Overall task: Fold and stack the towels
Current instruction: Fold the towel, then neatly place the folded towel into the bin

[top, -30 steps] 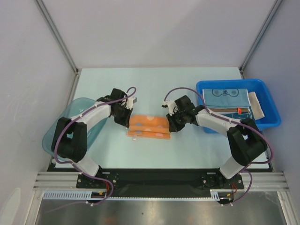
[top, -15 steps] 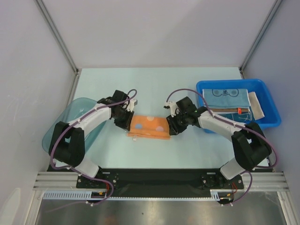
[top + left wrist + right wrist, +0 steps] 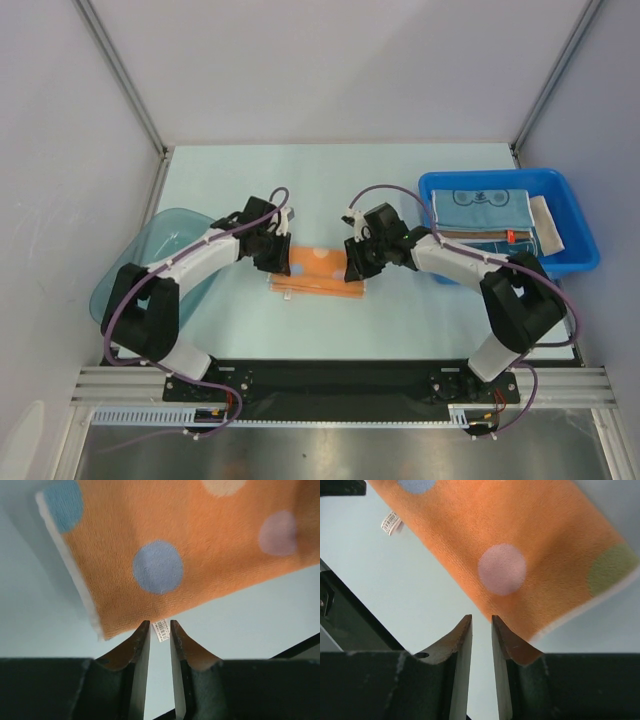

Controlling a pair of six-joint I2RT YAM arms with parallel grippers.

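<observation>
Folded orange towel (image 3: 318,270) lies flat on surface (image 3: 330,190); left claw (image 3: 160,624) and right claw (image 3: 481,617) slightly parted, empty, at its opposite ends.

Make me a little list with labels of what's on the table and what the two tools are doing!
Towel: orange with dots, folded, flat on the table between the arms
Left tool: open, at one end of the towel, holding nothing
Right tool: open, at the other end, holding nothing
Bin: blue, far right, with a teal-blue towel and more cloths inside
Tub: see-through teal, left side
</observation>
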